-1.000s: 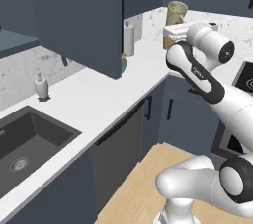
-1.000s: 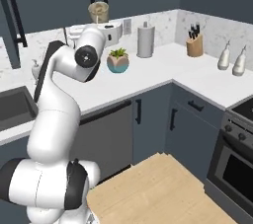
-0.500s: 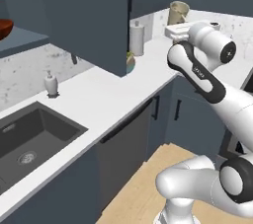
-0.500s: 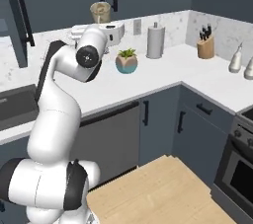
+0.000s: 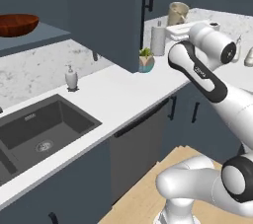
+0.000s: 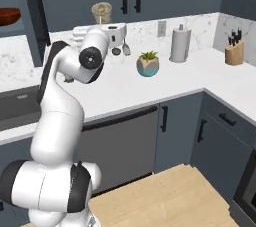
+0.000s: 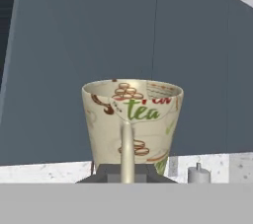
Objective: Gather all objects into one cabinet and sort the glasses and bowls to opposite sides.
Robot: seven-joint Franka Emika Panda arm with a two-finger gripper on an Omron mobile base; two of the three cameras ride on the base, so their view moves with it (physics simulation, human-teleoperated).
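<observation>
The base is driving left, bringing the bowl (image 5: 17, 24) into view; the gripper (image 7: 127, 174) is clenching 1 cream mug (image 7: 132, 123).

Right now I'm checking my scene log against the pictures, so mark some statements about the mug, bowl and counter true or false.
1. The hand holds a cream mug upright. True.
2. The mug is plain, without print. False: it bears a printed pattern and the word "tea".
3. The dark red-brown bowl lies in the sink. False: it sits on a shelf above the counter.
4. A small potted plant stands on the white counter. True.
5. The soap dispenser stands beside the knife block. False: it stands near the sink.
</observation>
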